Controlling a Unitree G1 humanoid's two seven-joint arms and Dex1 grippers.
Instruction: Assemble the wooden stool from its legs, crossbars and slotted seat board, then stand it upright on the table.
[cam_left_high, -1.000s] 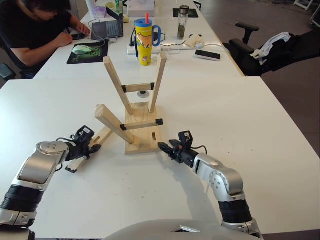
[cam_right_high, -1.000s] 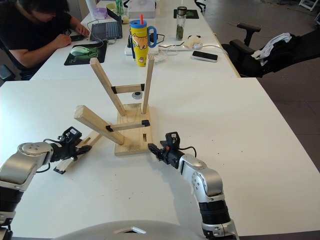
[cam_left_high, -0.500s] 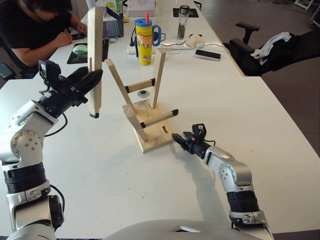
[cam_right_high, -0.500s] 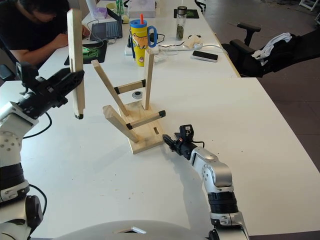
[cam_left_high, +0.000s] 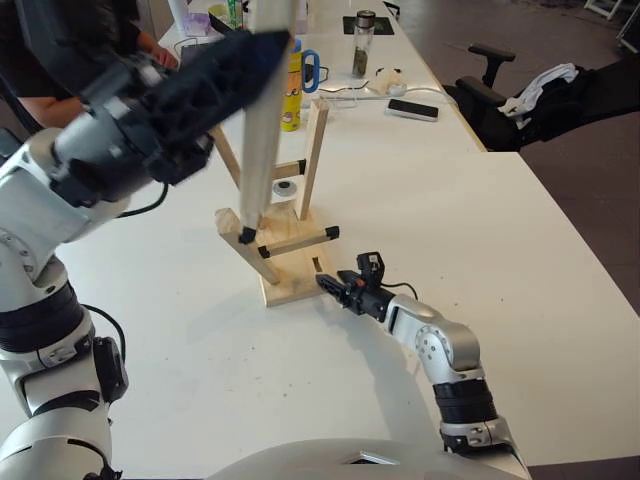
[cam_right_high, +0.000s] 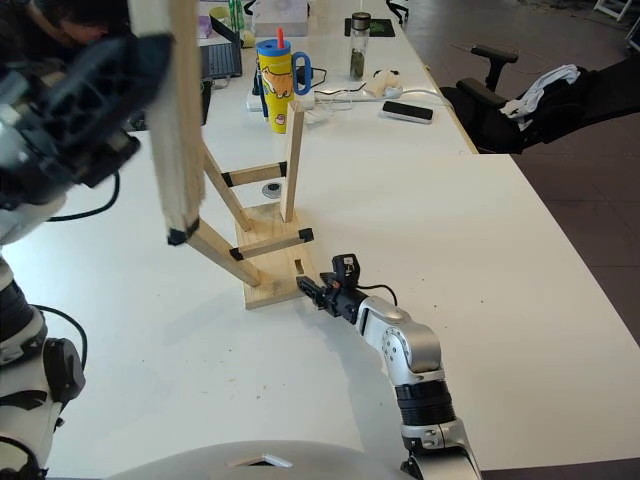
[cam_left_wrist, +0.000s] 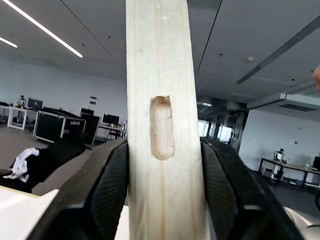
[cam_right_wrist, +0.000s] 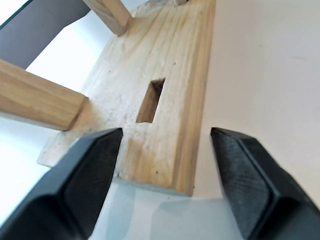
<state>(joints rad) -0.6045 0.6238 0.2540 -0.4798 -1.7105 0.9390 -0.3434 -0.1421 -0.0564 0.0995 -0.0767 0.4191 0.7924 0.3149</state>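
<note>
The slotted seat board lies flat on the white table. Two legs joined by a crossbar rise from its far end. A third leg leans at its near left, with a second crossbar attached. My left gripper is shut on a loose wooden leg, held upright and high above the board's left side; a mortise slot shows between the fingers. My right gripper is open and low on the table, its fingers straddling the board's near right corner.
At the back of the table stand a yellow cup, a bottle, a laptop and a phone. A small round disc lies just behind the stool. An office chair stands to the right.
My left arm has lifted the loose leg off the table, turned it upright and carried it over the stool. The seat board has shifted slightly; my right gripper stays at its near corner.
</note>
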